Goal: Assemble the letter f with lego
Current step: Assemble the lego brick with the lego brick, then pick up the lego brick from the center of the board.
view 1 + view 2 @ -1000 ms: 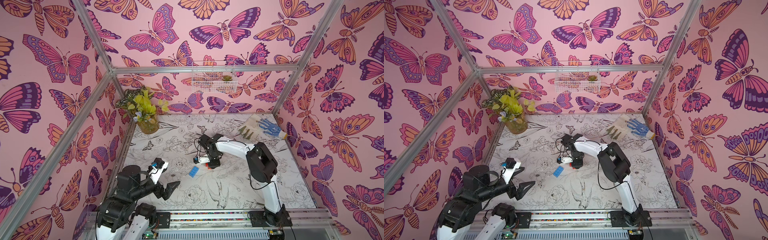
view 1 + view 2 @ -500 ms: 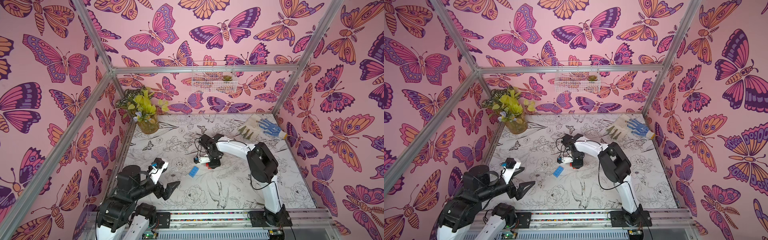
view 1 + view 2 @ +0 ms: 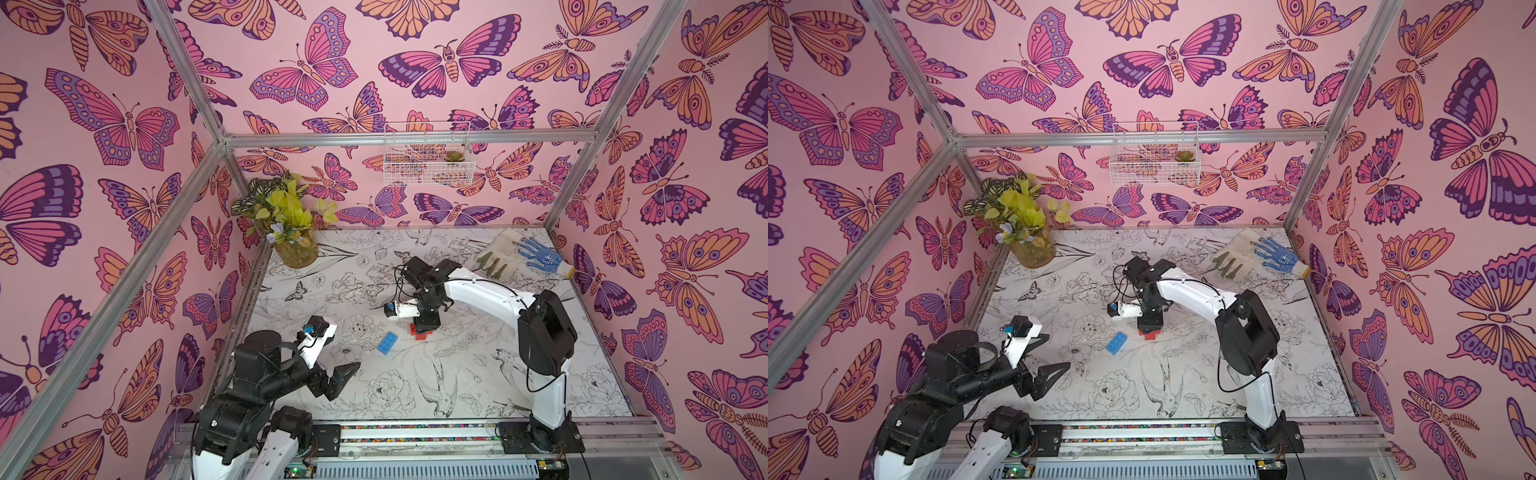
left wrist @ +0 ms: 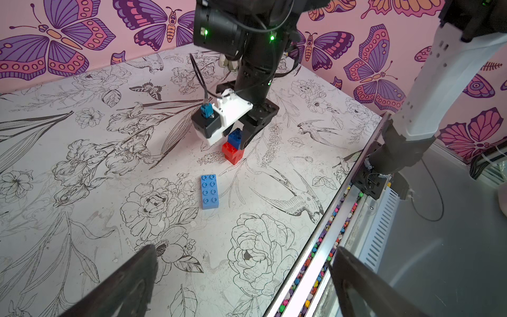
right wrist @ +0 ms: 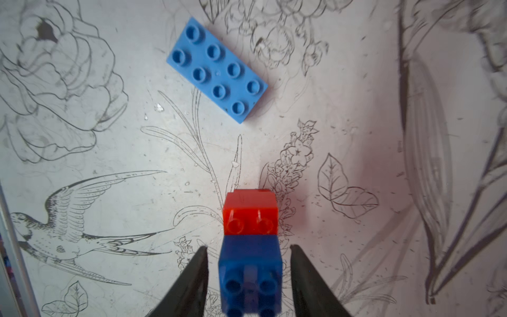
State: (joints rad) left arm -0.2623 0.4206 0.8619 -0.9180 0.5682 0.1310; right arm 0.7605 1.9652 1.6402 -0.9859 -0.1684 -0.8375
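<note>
A short dark-blue brick (image 4: 235,138) is seen seated on joined red bricks (image 5: 250,216), which stand on the flower-printed table (image 3: 469,365). The blue brick is flanked by the right gripper (image 5: 249,248), its jaws parted with a slim gap left on either side and nothing gripped. A longer light-blue brick (image 4: 210,191) is laid flat, studs up, near the red bricks but apart from them. The left gripper (image 4: 243,250) is held toward the table's front edge, jaws spread wide and empty.

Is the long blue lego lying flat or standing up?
Lying flat. The long blue lego shows all eight studs facing up, alone on the table.
</note>
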